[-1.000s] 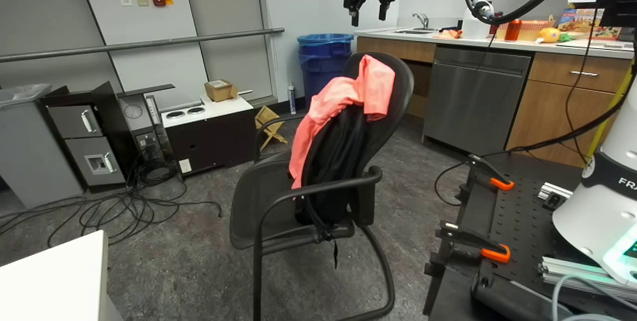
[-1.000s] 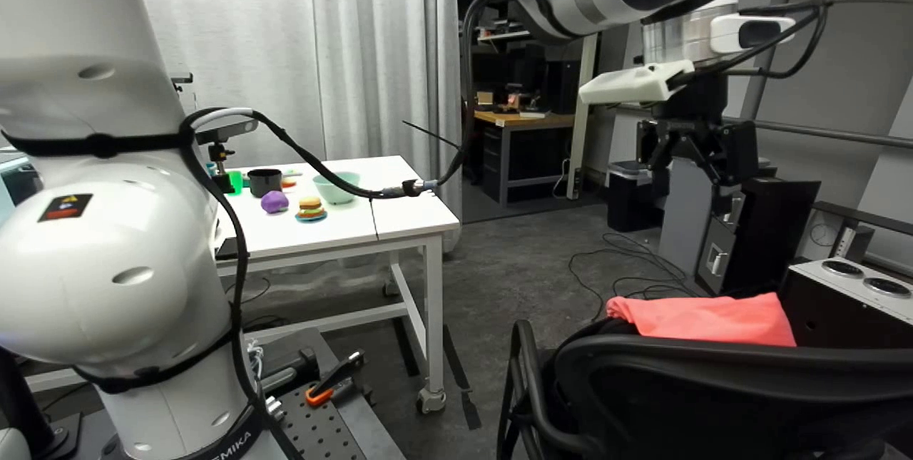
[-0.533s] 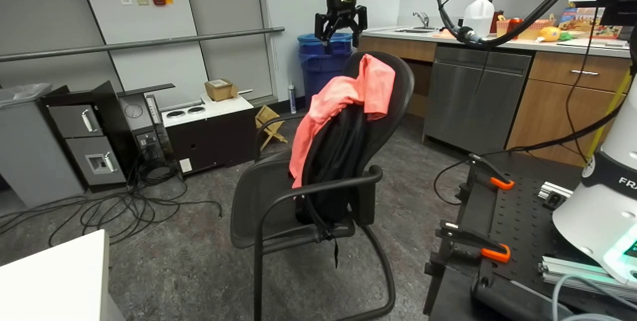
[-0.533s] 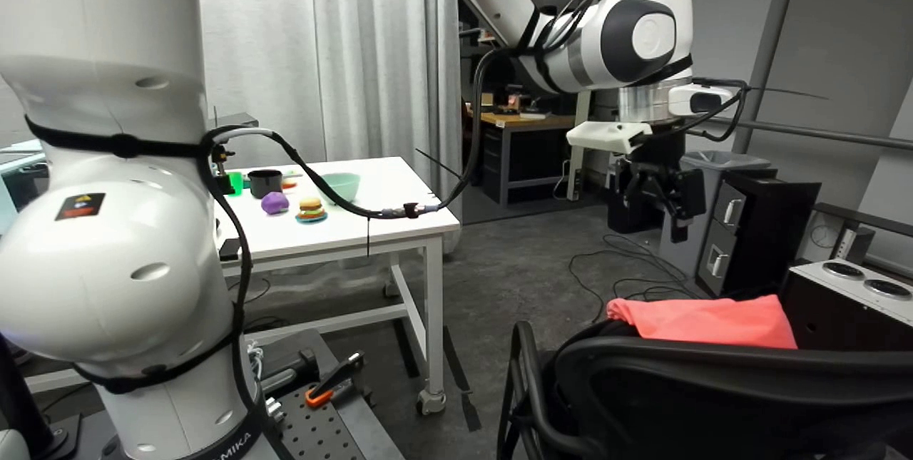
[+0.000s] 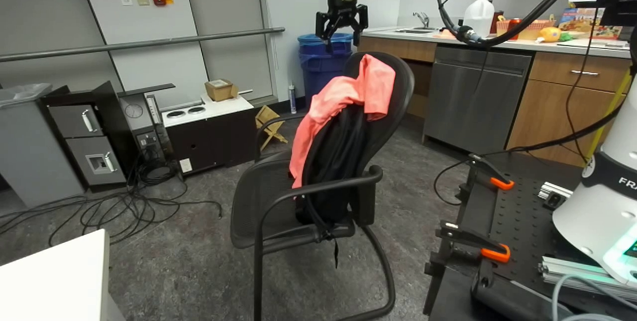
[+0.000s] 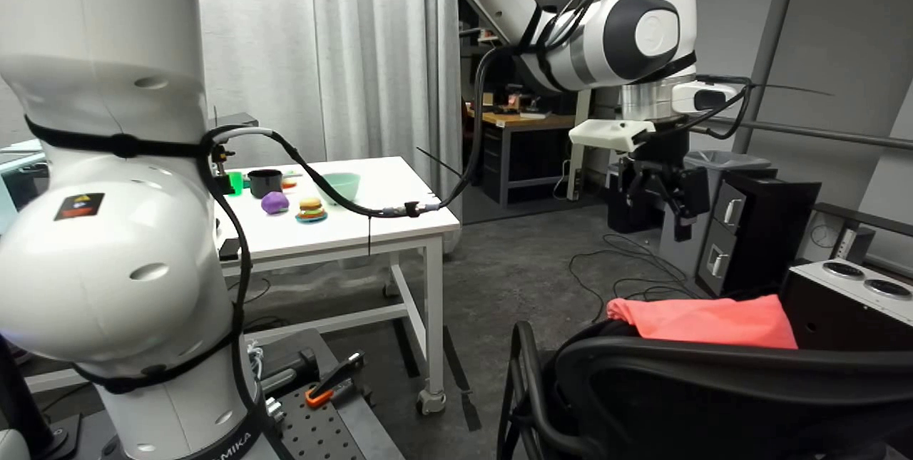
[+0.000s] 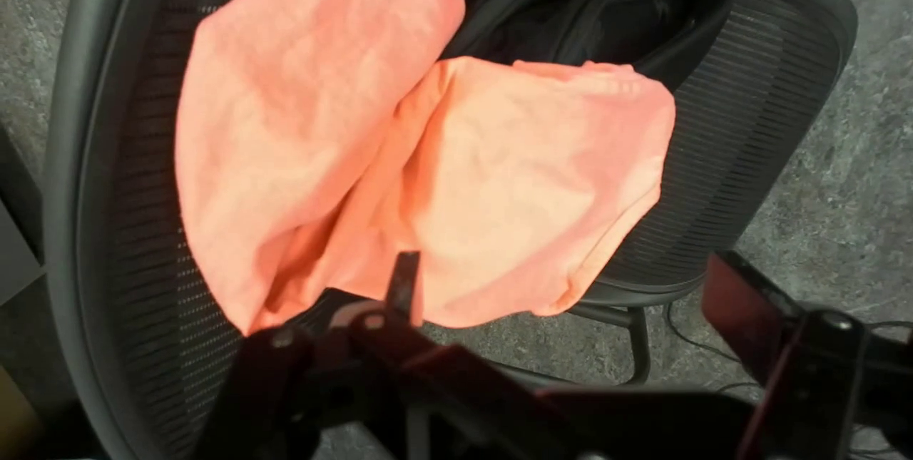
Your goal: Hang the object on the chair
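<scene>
The coral-red garment [image 5: 376, 84] hangs draped over the backrest of the black office chair [image 5: 259, 206], one part lying down the seat side. In an exterior view only its upper fold [image 6: 706, 322] shows above the chair's backrest [image 6: 685, 403]. My gripper [image 5: 342, 45] is open and empty, in the air above the top of the backrest; it also shows in an exterior view [image 6: 656, 221]. In the wrist view the open fingers [image 7: 563, 274] are wide apart, with the garment [image 7: 521, 167] below and beyond them. I see no cloth between them.
A black fabric item [image 5: 333, 161] hangs on the chair under the garment. A white table [image 6: 385, 217] holds toys and bowls. A blue bin [image 5: 323, 62] and a counter [image 5: 497, 42] stand behind the chair. Cables [image 5: 134, 201] lie on the floor.
My open gripper has moved down and across, closer to the chair's top, mostly in the first half second; since then it is nearly still. The garment and chair have not visibly moved.
</scene>
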